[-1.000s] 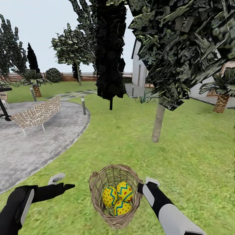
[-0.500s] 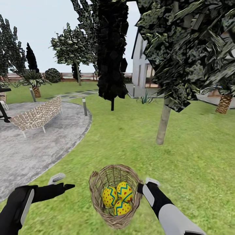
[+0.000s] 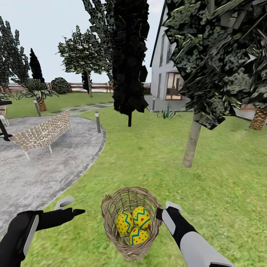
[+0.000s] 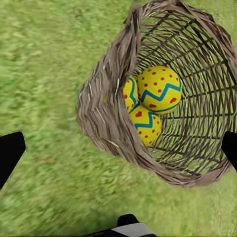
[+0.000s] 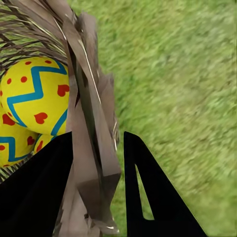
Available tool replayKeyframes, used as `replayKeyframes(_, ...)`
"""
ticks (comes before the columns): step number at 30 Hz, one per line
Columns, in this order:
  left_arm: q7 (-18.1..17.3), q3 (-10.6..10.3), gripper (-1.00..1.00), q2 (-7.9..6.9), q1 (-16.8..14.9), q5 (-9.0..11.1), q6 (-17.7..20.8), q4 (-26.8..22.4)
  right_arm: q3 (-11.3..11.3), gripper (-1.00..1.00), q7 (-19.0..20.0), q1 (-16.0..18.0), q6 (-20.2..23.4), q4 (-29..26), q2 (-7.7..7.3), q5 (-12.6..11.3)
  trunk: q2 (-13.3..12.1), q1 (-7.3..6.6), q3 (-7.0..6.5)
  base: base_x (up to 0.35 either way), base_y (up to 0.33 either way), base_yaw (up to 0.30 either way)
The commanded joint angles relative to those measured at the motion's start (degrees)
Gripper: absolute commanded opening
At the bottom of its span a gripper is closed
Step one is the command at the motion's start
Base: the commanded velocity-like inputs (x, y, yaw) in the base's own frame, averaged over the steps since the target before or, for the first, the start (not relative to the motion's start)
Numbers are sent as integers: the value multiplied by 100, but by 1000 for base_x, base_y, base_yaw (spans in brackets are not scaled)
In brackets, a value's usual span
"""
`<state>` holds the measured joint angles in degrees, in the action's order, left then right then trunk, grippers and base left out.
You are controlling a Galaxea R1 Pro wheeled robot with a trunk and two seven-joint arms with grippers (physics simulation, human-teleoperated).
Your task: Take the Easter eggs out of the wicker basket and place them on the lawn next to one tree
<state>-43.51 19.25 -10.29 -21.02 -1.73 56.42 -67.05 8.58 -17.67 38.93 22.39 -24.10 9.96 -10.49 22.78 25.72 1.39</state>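
Three yellow Easter eggs (image 3: 141,217) with red dots and blue zigzags lie together in the wicker basket (image 3: 111,222), which hangs tilted over the lawn (image 3: 148,159). My right gripper (image 3: 163,210) is shut on the basket's braided rim (image 5: 91,128), one finger inside next to an egg (image 5: 34,94) and one outside. My left gripper (image 3: 73,207) stands open to the basket's left, apart from it; the left wrist view looks down on the eggs (image 4: 159,89) between the spread fingers. The tree's pale grey trunk (image 3: 193,139) rises ahead to the right under speckled foliage.
A thin-trunked all-black tree (image 3: 129,55) stands ahead at centre. A grey paved circle (image 3: 37,167) with a woven bench (image 3: 42,132) and short lamp posts (image 3: 98,122) lies left. A white house (image 3: 167,81), palms (image 3: 259,118) and a fence (image 3: 81,87) are behind.
The whole picture has shifted: the pale trunk and house now sit further right and the trunk looks nearer, so the camera moved. Basket, eggs and both grippers keep their places in view.
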Motion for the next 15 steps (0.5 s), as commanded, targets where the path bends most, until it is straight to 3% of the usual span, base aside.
replayKeyframes(1, -35, 9, 100, 1, -7, -20, 36, -1, 12, -100, -34, 3, 3, -16, 4, -93, 14, 7, 13, 277, 213, 0)
replayKeyframes(15, -35, 9, 100, 1, -7, -20, 36, -1, 12, -100, -34, 1, 3, -16, 4, -93, 14, 7, 13, 278, 211, -6)
